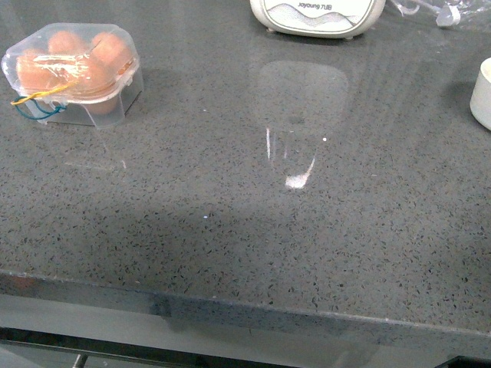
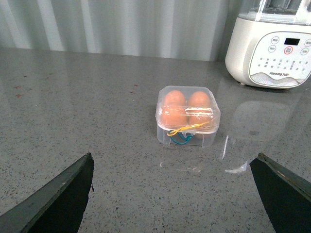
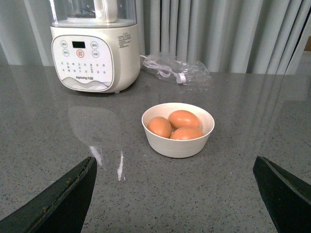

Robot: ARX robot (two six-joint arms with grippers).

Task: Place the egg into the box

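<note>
Clear plastic four-cup egg box with thin blue and yellow bands, sitting on grey speckled stone countertop, far left in front view; lid down, orange-brown eggs filling every cup visible through it. White round bowl well apart at right edge, holding three more smooth orange-brown eggs. Cream blender base behind, crinkled clear bag with cable beside it. Left gripper spread wide, empty, facing box from a distance. Right gripper likewise spread wide, empty, facing bowl. Judged state: box looks full and closed, no egg in either gripper, both arms clear, so placing appears done, nothing obviously left beyond perhaps confirming lid latch.
</note>
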